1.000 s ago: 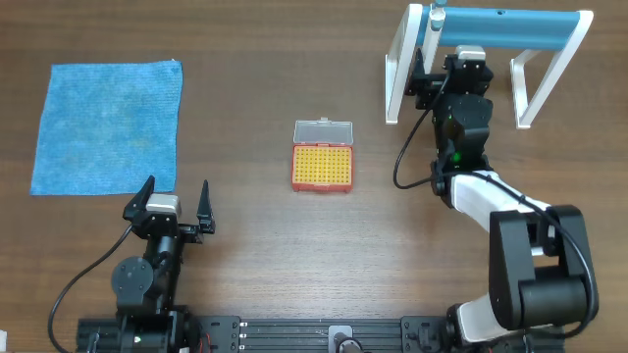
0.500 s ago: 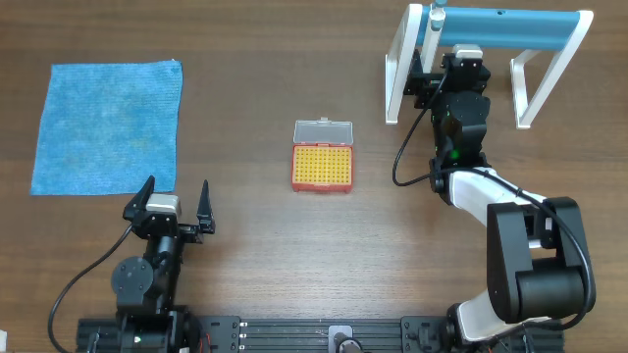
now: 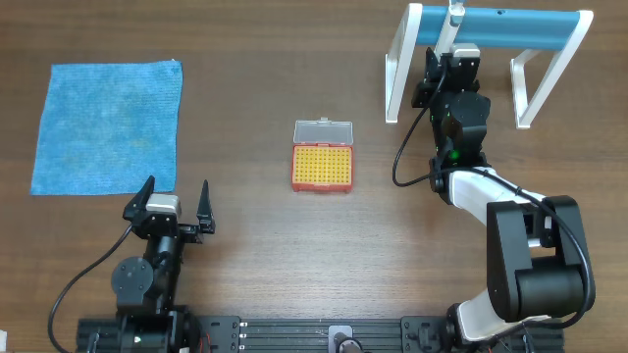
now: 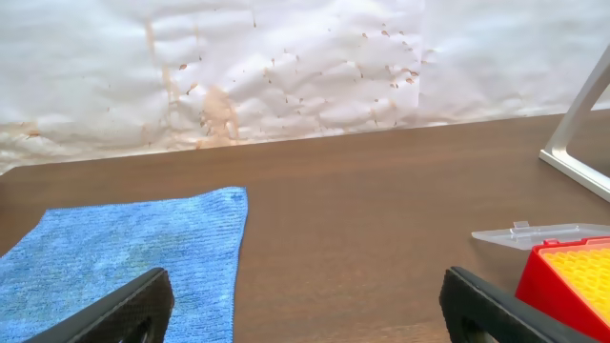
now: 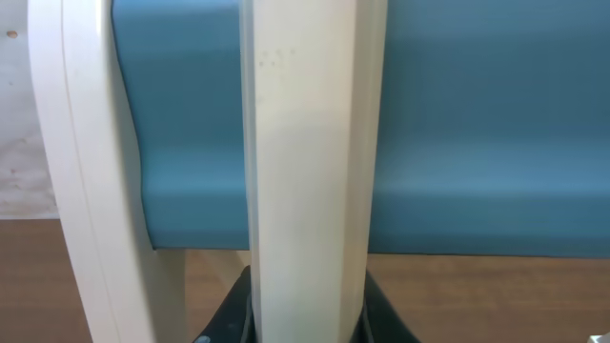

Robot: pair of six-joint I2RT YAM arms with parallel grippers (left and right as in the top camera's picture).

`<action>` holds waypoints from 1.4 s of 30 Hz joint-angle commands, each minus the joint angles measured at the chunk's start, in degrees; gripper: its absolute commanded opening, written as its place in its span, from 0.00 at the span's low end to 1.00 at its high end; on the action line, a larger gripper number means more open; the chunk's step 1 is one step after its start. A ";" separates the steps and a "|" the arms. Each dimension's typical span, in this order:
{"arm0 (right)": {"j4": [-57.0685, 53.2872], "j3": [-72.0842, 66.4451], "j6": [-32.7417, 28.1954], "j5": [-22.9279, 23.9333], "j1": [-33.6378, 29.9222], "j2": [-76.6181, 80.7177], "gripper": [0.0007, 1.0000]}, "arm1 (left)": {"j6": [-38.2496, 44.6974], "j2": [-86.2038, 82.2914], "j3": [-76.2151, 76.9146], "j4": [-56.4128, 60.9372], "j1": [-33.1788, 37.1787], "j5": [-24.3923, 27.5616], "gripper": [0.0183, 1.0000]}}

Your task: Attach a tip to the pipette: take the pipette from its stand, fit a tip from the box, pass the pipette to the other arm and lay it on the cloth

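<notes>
Pipette is at the far right of the scene, its white body crossing the blue crossbar of its stand, and the right gripper has it. In the right wrist view the two black fingers close in on either side of the body with it clamped between them.

Now across the scene, big to small. The brown wooden table carries everything. The stand spans the far right corner, with the blue bar on top and white legs splayed at each end, and the pipette sits close to its left leg. Over at the far left lies the blue cloth, spread flat.

The right arm stands on its base at the near right and stretches straight out toward the stand, its black forearm leading into the wrist just near of the bar. The left arm is folded low over its base at the near left. The left gripper hovers just beside the cloth's near right corner, fingers spread wide and holding nothing. Its wrist view looks out over the cloth and catches a corner of the box.

The tip box sits mid-table, well apart from both grippers. It has a red-orange body, rows of yellow tips on show, and a clear lid folded back on the far side.
</notes>
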 commanded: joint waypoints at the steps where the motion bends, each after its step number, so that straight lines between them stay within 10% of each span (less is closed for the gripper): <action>1: 0.48 1.01 0.42 -0.52 -0.17 -1.14 0.08 | -0.50 -0.26 -0.13 -0.39 -0.22 -0.35 0.90; 18: -0.72 -8.92 0.44 -0.96 4.35 -16.22 0.08 | -0.50 -0.28 -0.13 -0.39 -0.22 -0.35 0.90; 24: 16.70 -17.46 0.46 -17.66 17.90 -22.10 0.08 | -0.50 -0.26 -0.13 -0.39 -0.22 -0.35 0.90; 42: 29.00 -12.68 0.42 -14.64 28.02 3.04 0.08 | -0.50 -0.28 -0.13 -0.39 -0.22 -0.35 0.90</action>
